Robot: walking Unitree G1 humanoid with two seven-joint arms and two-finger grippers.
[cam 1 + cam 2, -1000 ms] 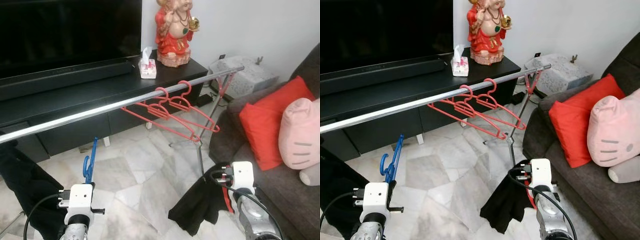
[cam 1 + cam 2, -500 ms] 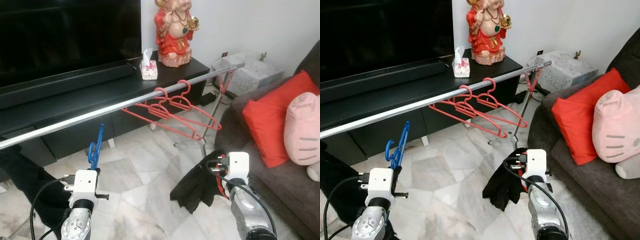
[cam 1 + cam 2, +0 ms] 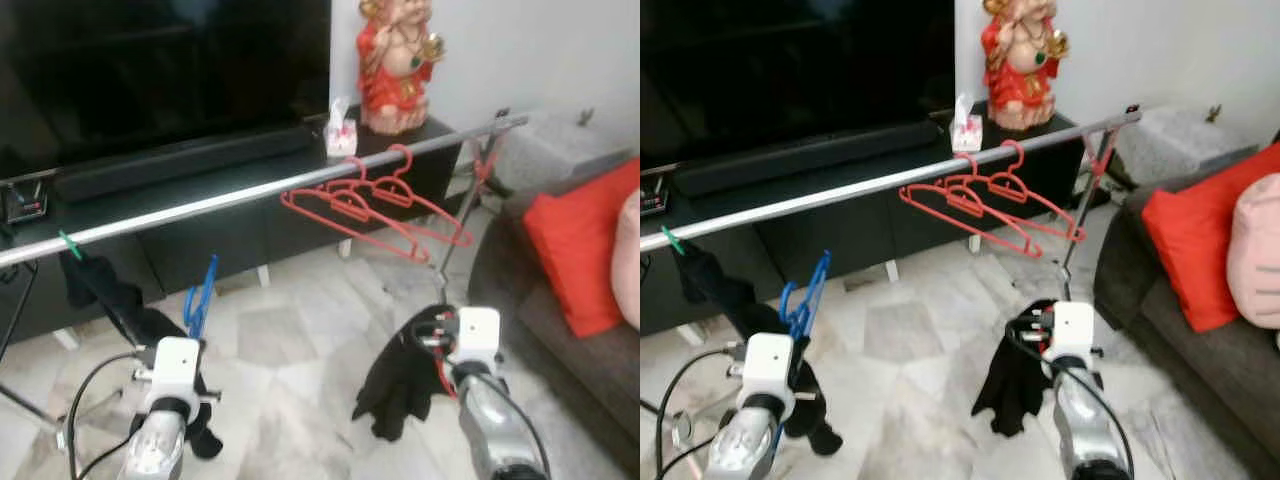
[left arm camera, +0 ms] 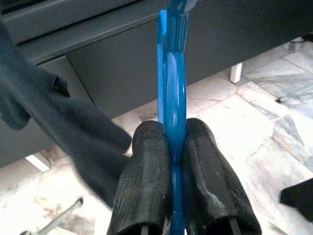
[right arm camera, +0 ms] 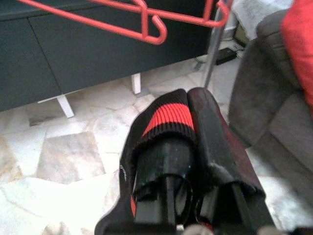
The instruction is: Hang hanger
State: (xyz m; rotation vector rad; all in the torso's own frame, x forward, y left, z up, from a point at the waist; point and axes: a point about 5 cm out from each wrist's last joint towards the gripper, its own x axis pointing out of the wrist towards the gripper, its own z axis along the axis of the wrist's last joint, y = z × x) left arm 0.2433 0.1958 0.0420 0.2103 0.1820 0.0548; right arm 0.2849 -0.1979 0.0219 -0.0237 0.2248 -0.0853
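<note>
My left gripper (image 4: pixel 171 171) is shut on a blue hanger (image 3: pixel 200 300), holding it upright below the silver rail (image 3: pixel 250 192). The hanger's hook (image 3: pixel 800 297) stays under the rail, apart from it. My right gripper (image 5: pixel 188 127) is shut on a black garment with a red stripe (image 3: pixel 400 375), which droops toward the marble floor. Two red hangers (image 3: pixel 385 205) hang on the rail to the right of centre. A dark garment (image 3: pixel 110 295) hangs from the rail's left part on a green hook.
A black TV stand (image 3: pixel 200 215) with a large TV and soundbar runs behind the rail. A red statue (image 3: pixel 395 60) and a tissue box (image 3: pixel 340 135) stand on it. A dark sofa with a red cushion (image 3: pixel 580 240) is at the right.
The camera has swung left, so the rail's left part and its dark garment have come into view. Both grippers keep their holds.
</note>
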